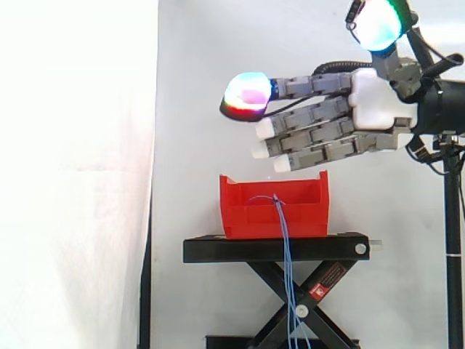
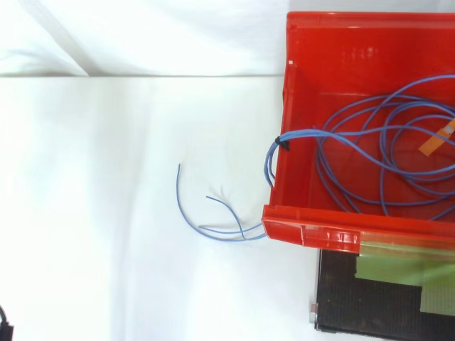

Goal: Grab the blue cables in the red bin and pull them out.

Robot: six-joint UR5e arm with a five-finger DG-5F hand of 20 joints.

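A red bin [image 1: 272,207] stands on a black scissor stand [image 1: 276,249]. In the top view the bin [image 2: 341,234] holds coiled blue cables [image 2: 384,142]. A bundle of them crosses the bin's wall [image 2: 274,153], and loose ends [image 2: 213,220] trail below. In the side view the blue cables [image 1: 285,247] hang from the bin's front rim down past the stand. My hand [image 1: 374,98] hovers above the bin, apart from it. Its fingers [image 1: 305,134] reach out straight to the left with glowing pads, holding nothing.
A white curtain hangs behind the work. A dark pole [image 1: 454,218] stands at the right edge in the side view. An orange strip [image 2: 437,140] lies in the bin among the cables. Green tape [image 2: 398,266] marks the stand's top.
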